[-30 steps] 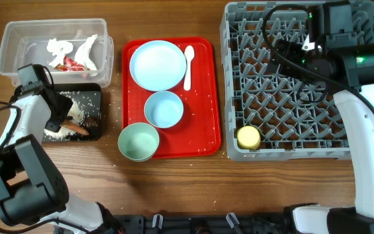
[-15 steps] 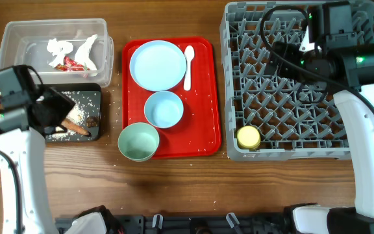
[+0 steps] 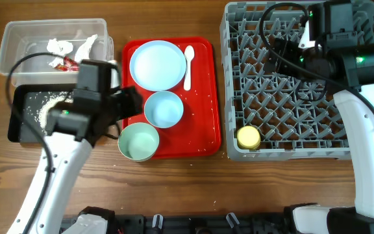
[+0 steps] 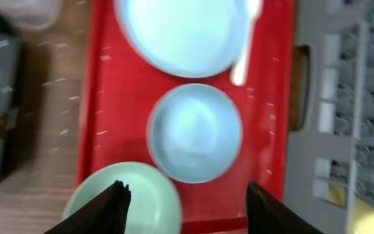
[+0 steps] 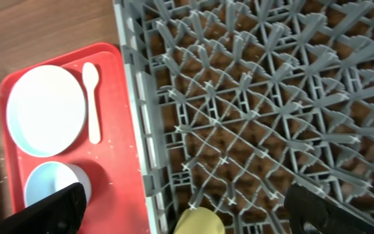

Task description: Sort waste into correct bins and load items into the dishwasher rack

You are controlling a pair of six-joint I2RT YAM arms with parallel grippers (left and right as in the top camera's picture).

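Note:
My left gripper (image 3: 134, 103) is open and empty, above the red tray beside the pale blue bowl (image 3: 163, 109). The left wrist view shows its open fingers (image 4: 187, 208) over the mint-green bowl (image 4: 138, 201) and the blue bowl (image 4: 195, 132). The blue plate (image 3: 158, 65) and white spoon (image 3: 188, 65) lie on the tray. My right gripper (image 3: 279, 55) is open and empty above the grey dishwasher rack (image 3: 291, 84), which holds the yellow cup (image 3: 248, 137). The clear tub (image 3: 18, 45) holds crumpled paper (image 3: 60, 47). The black tray (image 3: 21, 120) holds rice crumbs (image 3: 41, 107). My arm hides the brown pieces.
The flat red serving tray (image 3: 200, 130) lies between the bins and the rack. Loose white crumbs dot the wood near the black tray. The mint-green bowl (image 3: 138, 142) overhangs the red tray's front left corner. The rack's left wall (image 5: 141, 162) stands beside the tray.
My left arm has swung right, from over the black tray to over the red tray by the two bowls. The right arm has barely moved.

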